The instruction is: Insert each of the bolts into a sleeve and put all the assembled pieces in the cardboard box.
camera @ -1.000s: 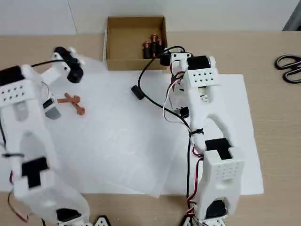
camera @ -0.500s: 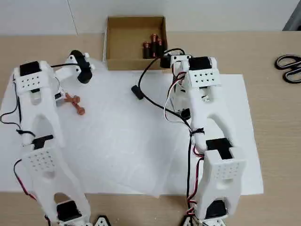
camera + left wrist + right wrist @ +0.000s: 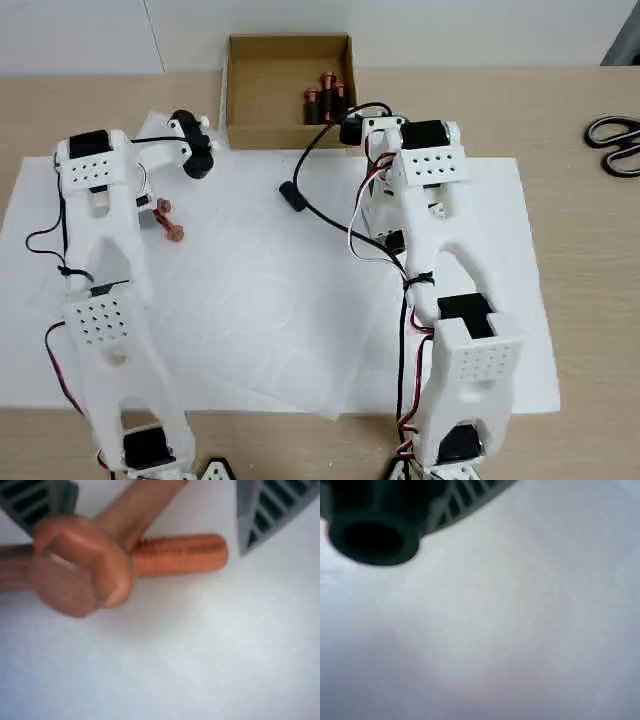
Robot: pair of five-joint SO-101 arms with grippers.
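Two copper bolts (image 3: 150,555) lie crossed on the white sheet, one threaded shank (image 3: 190,555) pointing sideways. My left gripper (image 3: 155,515) is open just above them, with one grey finger (image 3: 40,500) on each side. From above, the bolts (image 3: 168,222) peek out beside the left arm (image 3: 95,190). My right gripper (image 3: 415,510) is shut on a black sleeve (image 3: 372,537), held low over the sheet under the right arm (image 3: 425,175). The cardboard box (image 3: 262,85) at the back holds several assembled pieces (image 3: 325,100).
A white sheet (image 3: 260,300) covers the middle of the wooden table. Black cable with a lump (image 3: 292,195) runs from the right arm across the sheet. Scissors (image 3: 615,145) lie at the far right edge.
The left arm has swung in from the left edge and now stands over the two bolts. The right arm has not moved.
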